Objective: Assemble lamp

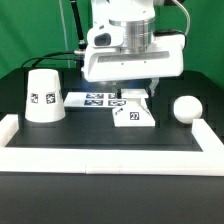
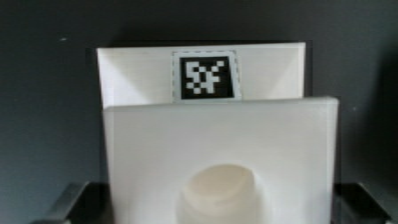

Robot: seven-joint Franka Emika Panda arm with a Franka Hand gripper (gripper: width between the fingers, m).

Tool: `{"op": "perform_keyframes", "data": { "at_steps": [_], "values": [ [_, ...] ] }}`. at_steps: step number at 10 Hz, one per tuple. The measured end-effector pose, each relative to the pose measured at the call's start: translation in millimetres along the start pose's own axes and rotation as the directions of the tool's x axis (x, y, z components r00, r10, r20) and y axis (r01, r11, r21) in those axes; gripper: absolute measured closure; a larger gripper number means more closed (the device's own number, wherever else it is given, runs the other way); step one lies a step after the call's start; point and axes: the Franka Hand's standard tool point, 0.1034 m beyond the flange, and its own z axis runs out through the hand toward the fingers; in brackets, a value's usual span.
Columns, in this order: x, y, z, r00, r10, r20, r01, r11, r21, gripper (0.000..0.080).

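The flat square white lamp base [image 1: 135,113] lies on the dark table in the middle, with a tag on its side. In the wrist view the base [image 2: 222,140] fills the picture, showing its round socket hollow and a tag on its far face. My gripper [image 1: 135,96] hangs low over the base. In the wrist view the gripper [image 2: 221,205] is closed on the base, its dark fingers [image 2: 71,203] pressed against either side. The tapered shade [image 1: 43,97] stands at the exterior view's left. The round bulb [image 1: 185,108] lies at the right.
The marker board [image 1: 95,99] lies flat behind the base, between it and the shade. A white raised rim [image 1: 100,155] borders the table's front and sides. The arm's white body covers the back middle.
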Motion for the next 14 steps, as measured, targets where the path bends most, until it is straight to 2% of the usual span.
{"op": "perform_keyframes", "data": {
  "at_steps": [3, 4, 6, 10, 11, 14],
  "values": [
    [2.5, 0.8, -1.9, 1.000, -0.015, 0.003, 0.015, 1.000, 0.001, 0.0266],
    [15.4, 1.7, -7.0, 1.000, -0.026, -0.007, 0.026, 1.000, 0.004, 0.0266],
    [47.1, -1.0, -6.5, 0.999, -0.028, -0.029, 0.028, 1.000, 0.009, 0.0265],
    [98.4, -17.7, -11.7, 0.997, -0.020, -0.070, 0.022, 1.000, 0.019, 0.0265],
    [105.8, -19.3, -13.0, 0.996, -0.024, -0.081, 0.025, 0.999, 0.020, 0.0265],
    [104.7, -18.8, -12.7, 0.997, -0.023, -0.079, 0.025, 0.999, 0.020, 0.0265]
  ]
}}
